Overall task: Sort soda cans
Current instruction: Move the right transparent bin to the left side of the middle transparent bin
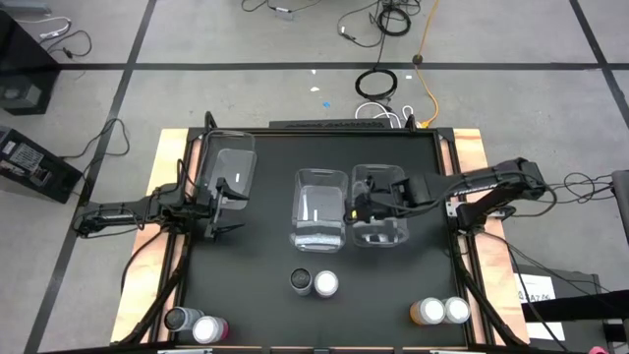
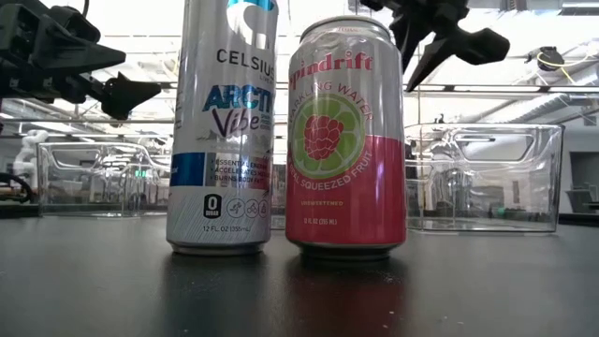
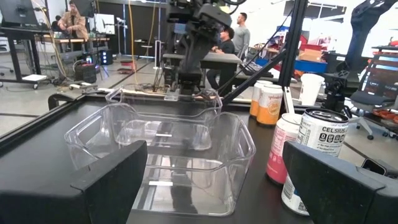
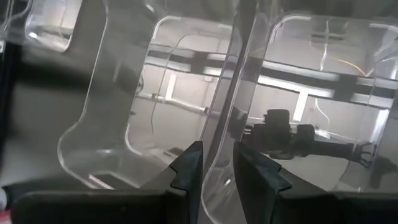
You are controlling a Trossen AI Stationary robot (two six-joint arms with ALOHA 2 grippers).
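Standing upright, soda cans (image 1: 313,283), paired, long axes vertical

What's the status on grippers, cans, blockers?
Right gripper shut on right bin wall. Left gripper open beside left bin. Soda cans untouched. No blockers.

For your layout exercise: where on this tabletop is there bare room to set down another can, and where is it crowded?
Bare black mat lies between the left bin and middle bin, and along the front between the centre can pair and the orange pair. It is crowded where the right pincer grips the right bin against the middle bin.
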